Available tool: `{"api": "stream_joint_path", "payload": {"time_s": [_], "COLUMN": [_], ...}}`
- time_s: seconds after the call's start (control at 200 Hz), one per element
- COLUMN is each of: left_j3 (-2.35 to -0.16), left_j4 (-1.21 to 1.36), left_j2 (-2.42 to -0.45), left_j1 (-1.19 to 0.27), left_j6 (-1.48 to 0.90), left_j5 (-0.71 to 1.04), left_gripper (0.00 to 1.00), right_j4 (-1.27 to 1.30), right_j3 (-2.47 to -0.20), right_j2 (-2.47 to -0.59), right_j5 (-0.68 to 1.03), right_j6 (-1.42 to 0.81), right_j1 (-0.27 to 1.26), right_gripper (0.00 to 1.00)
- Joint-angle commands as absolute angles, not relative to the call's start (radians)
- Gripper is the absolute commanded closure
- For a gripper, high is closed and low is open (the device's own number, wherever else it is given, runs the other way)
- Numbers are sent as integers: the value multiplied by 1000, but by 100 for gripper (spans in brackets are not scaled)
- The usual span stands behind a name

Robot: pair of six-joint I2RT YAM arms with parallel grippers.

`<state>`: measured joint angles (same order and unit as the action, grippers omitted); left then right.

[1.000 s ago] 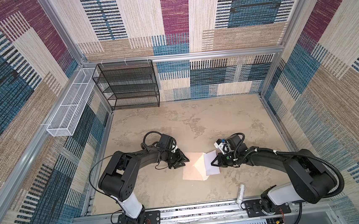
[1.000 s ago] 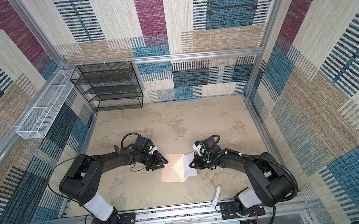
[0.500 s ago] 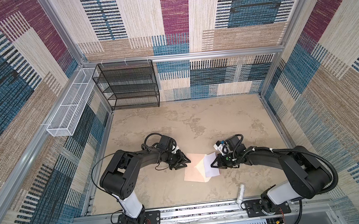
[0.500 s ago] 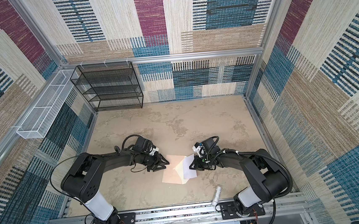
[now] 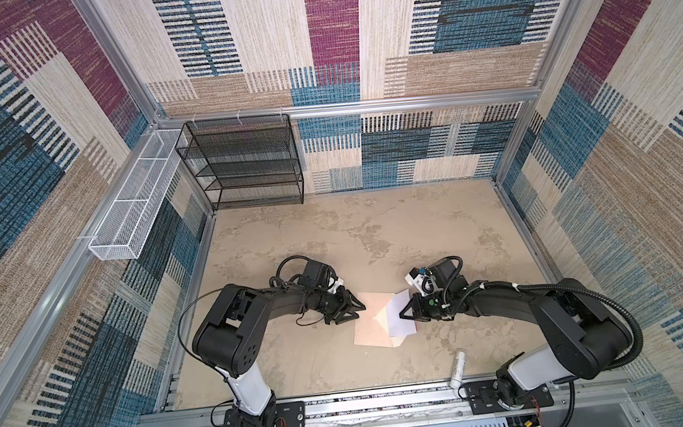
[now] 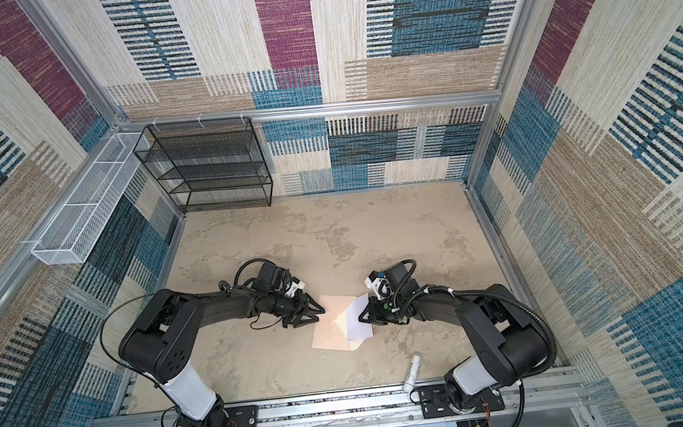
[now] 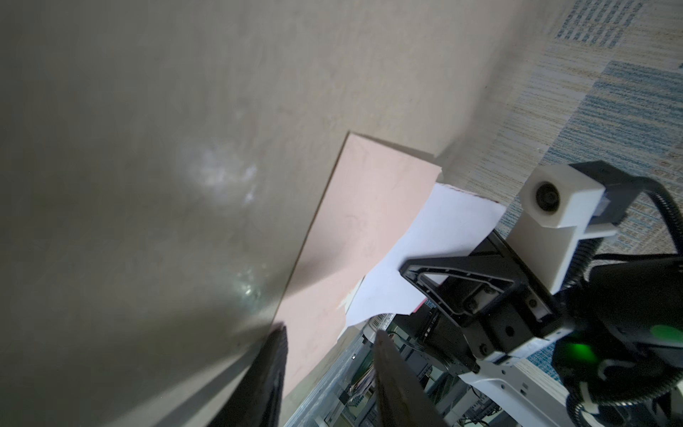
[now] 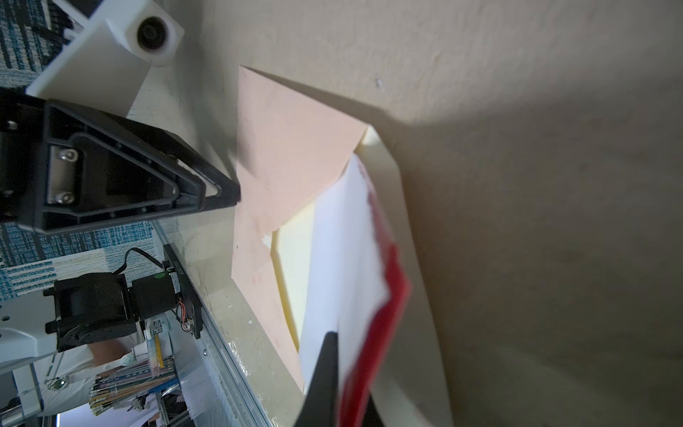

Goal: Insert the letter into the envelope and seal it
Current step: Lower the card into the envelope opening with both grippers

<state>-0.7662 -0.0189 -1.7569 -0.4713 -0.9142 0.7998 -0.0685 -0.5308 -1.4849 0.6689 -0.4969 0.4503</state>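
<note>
- Insertion looks under way but not finished. The letter (image 8: 343, 258) is pinched in the right pincer (image 5: 402, 313), which is pressed together on it. It hangs tilted, white face up, over the mouth of the envelope (image 5: 367, 325), and most of it is outside the pocket.
- The envelope lies flat on the bench (image 5: 333, 232). Its cream flap (image 8: 417, 351) is folded open beneath the letter.
- The left pincer (image 5: 360, 310) is spread, with its tips at the envelope's edge opposite the flap. I cannot tell whether it presses the paper down.
- Left to do, by my reading: slide the letter fully in, then close and seal the flap.
- A white tube (image 5: 457, 369) lies well apart from the envelope, on the flap side.
- A black mesh rack (image 5: 244, 164) and a white wire basket (image 5: 131, 214) stand far beyond the envelope, out of the way.
- The likely snag is the flat pocket front: the letter's edge could ride over it.
</note>
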Motion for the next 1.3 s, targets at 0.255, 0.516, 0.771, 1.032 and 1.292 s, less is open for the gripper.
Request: {"api": "stream_joint_path", "payload": {"time_s": [0.255,0.516,0.771,1.032,1.292], "left_j3": [-741,-745,-746,-746,-770], "left_j4": [-36,-29,-25,-26,-118], "left_j2": [-1783,-1795,-1806,-1805,-1777], "left_j1": [-470,-471,-470,-470,-460], "left_j6": [-954,-957,-953,-951,-892], "left_j5": [723,733,745,751,722], "left_gripper": [57,57,57,57,55], "right_j4": [30,73,117,138,70], "right_j3": [-475,-465,-468,-476,-490], "right_j2": [-1453,-1492,-1515,-1537,-1491], "right_j5": [624,632,631,647,631], "right_j6": [-496,-494,-505,-508,-488], "right_j1": [454,454,458,466,466], "right_gripper": [100,100,100,98,81]}}
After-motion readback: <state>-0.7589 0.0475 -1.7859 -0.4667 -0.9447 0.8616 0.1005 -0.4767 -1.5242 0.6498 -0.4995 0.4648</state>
